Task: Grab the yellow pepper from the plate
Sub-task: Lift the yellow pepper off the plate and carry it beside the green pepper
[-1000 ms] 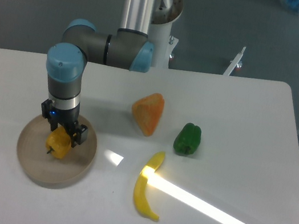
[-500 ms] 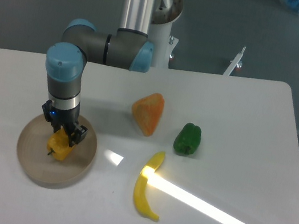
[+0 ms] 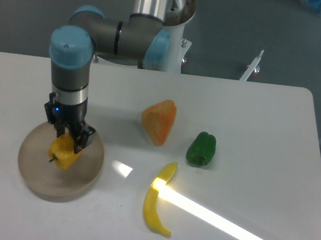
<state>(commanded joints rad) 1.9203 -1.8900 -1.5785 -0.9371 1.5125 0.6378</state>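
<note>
So the gripper (image 3: 67,142) is pinching the yellow pepper (image 3: 61,151) over the plate (image 3: 85,175), far left of the table.

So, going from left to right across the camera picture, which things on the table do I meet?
plate → yellow pepper, held in the jaws of the gripper → orange wedge → banana → green pepper

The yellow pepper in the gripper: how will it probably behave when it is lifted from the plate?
The yellow pepper looks blocky and solid, so it probably stays stiff between the gripper fingers. Its glossy, rounded skin may be slippery, so it could twist. It looks small against the plate, so likely light.
</note>
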